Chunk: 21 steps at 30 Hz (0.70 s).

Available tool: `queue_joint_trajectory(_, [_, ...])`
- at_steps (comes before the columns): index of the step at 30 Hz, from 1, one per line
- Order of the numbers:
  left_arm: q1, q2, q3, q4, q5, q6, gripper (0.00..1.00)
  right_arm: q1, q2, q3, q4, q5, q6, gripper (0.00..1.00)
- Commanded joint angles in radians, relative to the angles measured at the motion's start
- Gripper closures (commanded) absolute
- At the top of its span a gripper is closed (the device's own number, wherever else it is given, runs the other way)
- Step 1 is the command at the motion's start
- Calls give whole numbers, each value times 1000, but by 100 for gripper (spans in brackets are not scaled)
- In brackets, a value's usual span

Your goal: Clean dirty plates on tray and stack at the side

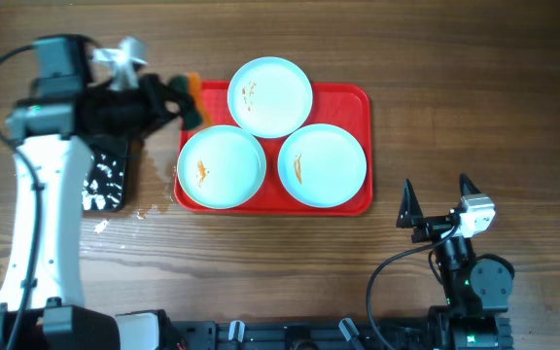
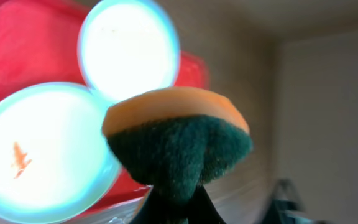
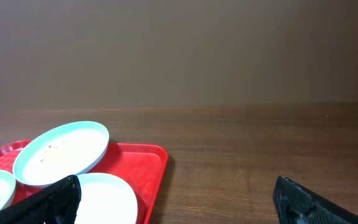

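Observation:
Three pale-blue plates lie on the red tray [image 1: 358,97]: a back one [image 1: 270,95], a front-left one [image 1: 221,166] and a front-right one [image 1: 322,164], each with orange smears. My left gripper [image 1: 185,100] is shut on an orange and green sponge [image 2: 178,137] at the tray's left edge, beside the front-left plate [image 2: 36,152]. My right gripper [image 1: 438,199] is open and empty, to the right of the tray near the table's front. In the right wrist view the tray [image 3: 151,165] and the back plate [image 3: 61,152] lie beyond its left finger.
A small black glossy tray [image 1: 105,180] with water drops lies left of the red tray, under the left arm. Water drops lie on the wood [image 1: 139,209] near it. The brown wood table extends right of the red tray.

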<state>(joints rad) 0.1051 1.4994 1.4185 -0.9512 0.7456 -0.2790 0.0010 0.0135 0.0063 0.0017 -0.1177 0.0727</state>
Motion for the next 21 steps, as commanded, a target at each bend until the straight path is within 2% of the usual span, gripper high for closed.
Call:
queue_joint_trajectory(1, [-143, 64, 7, -65, -379, 13, 96, -5, -6, -1, 5, 14, -18, 0])
queue_joint_trajectory(11, [-319, 327, 5, -112, -377, 1, 96, -5, -6, -1, 5, 14, -18, 0])
queue_joint_trajectory(20, [-339, 407, -28, -58, -385, -21, 96, -5, -6, -1, 14, 29, -49, 0])
queue_joint_trajectory(21, [-338, 407, -48, -38, -385, -21, 96, -5, -6, -1, 44, -79, 25, 0])
